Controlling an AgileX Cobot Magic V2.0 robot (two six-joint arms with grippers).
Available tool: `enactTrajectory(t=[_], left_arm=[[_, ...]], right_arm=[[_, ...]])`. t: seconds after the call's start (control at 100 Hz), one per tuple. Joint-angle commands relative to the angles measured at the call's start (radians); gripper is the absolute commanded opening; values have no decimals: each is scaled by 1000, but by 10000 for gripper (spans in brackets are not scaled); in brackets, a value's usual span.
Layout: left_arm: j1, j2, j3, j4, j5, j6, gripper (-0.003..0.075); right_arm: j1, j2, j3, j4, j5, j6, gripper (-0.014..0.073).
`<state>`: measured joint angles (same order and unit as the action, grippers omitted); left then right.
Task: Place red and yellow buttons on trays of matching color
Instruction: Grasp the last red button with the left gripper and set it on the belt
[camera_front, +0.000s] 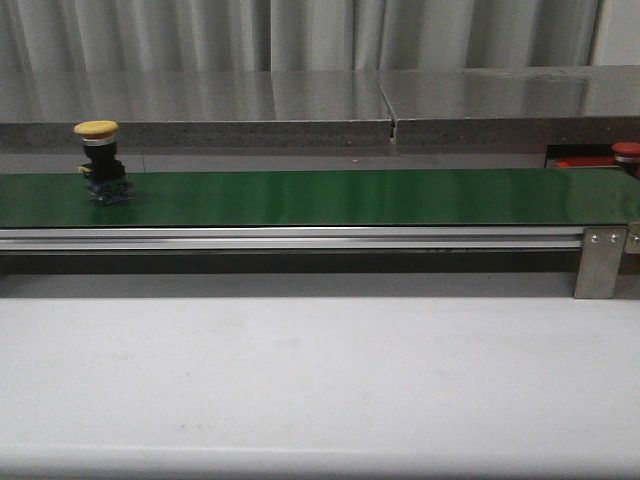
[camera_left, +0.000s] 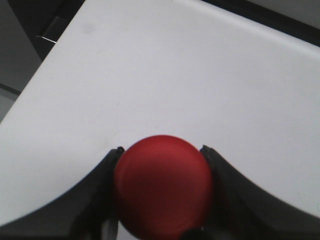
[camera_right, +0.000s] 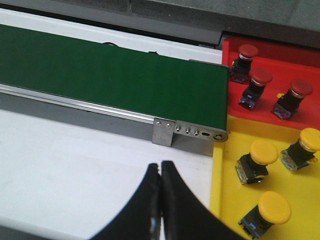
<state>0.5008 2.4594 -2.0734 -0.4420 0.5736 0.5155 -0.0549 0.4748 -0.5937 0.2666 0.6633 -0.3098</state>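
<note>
The left gripper (camera_left: 162, 200) was clamped on a round red push button (camera_left: 162, 192), its 2 black fingers (camera_left: 102, 190) pressed against opposite sides of the domed cap. Beneath it lay the plain white table surface (camera_left: 165, 75), and the dark gap at the table's edge lay well beyond the fingertips.

The right gripper (camera_right: 160, 200) held nothing; its 2 curved black fingers (camera_right: 150, 200) were pressed together with no gap between them. It hung over the white table top, with the end of the long green conveyor belt (camera_right: 110, 75) and its metal end bracket (camera_right: 190, 132) just ahead of the fingertips. To the side of the gripper sat the flat yellow tray (camera_right: 280, 145), carrying 3 yellow-capped buttons (camera_right: 257, 160). Beyond that, touching it and farther from the gripper, sat the flat bright red tray (camera_right: 280, 52), carrying 3 red-capped buttons (camera_right: 257, 85).

In the front view, 1 yellow-capped button on a black body (camera_front: 100, 160) stood upright on the green belt near its left end, well apart from both trays. Neither gripper appeared in that view. A red cap (camera_front: 627, 152) showed at the right edge.
</note>
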Motion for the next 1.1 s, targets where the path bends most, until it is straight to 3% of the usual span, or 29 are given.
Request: enactTrajectory(t=[0.0,0.1,0.53,0.69,0.83,1.09], left_arm=[[1,-76,-38,-24,-45,0,61],[1,-94,-38,-24,-24,0,-19],[-17,-339,-36,-119,175,0,-19],[-55,-465,45,-128,215,3,-19],[-106,-587,198,-131,169,16,-19],[-215,-744,568,-131,-65,19,-19]], right_arm=[[-3,2,-26,9,-74,-6,-67],[-3,2,-26,9,-74,-6,-67],[-3,2,-26,9,-74,-6,-67],[-3,2,-26,9,-74,-6,-67],[-3,2,-26,9,-74,-6,-67],[-3,2,-26,9,-74,-6,-67]])
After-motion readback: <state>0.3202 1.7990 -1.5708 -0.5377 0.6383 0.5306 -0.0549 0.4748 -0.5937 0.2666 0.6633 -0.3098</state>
